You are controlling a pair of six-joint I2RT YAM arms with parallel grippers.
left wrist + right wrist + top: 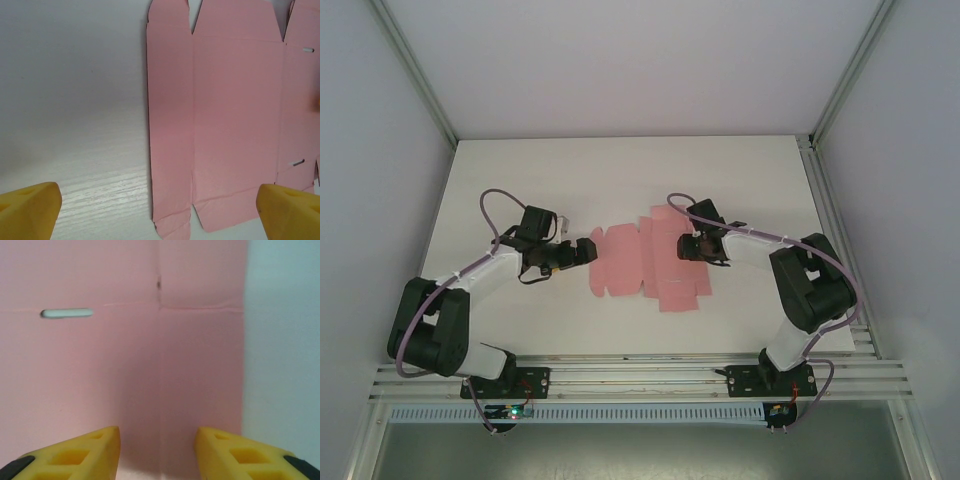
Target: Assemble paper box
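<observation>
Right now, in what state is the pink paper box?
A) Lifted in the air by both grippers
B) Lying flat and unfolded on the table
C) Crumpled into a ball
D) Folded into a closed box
B: the pink sheet is spread flat on the white table, with its flaps, creases and slots open to view.

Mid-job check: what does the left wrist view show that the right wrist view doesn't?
Left wrist: whole panels of the paper box with end flaps, two slots, and the left gripper wide open. Right wrist: one slot and a crease crossing close up, the right gripper with a narrower gap over the card. Both: the flat pink card's edge against the white table.
</observation>
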